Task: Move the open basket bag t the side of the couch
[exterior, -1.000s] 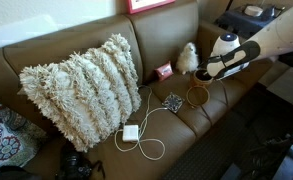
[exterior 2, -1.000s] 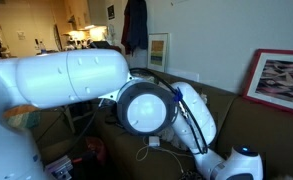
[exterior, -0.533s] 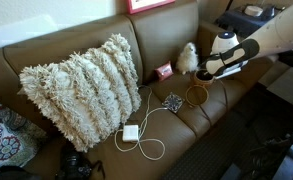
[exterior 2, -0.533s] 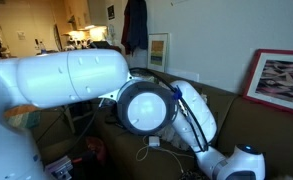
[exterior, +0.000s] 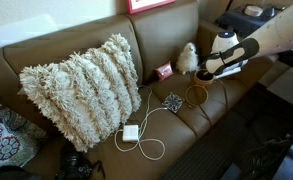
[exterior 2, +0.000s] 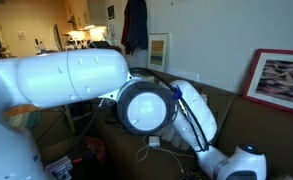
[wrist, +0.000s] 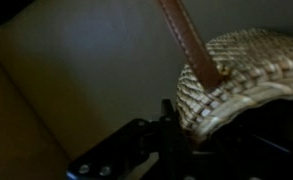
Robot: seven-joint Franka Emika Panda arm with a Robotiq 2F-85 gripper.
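Note:
The open basket bag, a small tan woven basket with a round mouth, sits on the seat of the brown leather couch near its right end. My gripper reaches down onto the basket's far rim. In the wrist view the woven wall and a brown strap fill the right side. My dark jaws are pressed against the wall and look shut on the rim, with couch leather behind. In the exterior view from behind the robot, the arm hides the basket.
A large cream fuzzy pillow leans on the couch back. A cream fuzzy lump and a small pink box sit behind the basket. A white charger with cable and a dark patterned item lie on the seat.

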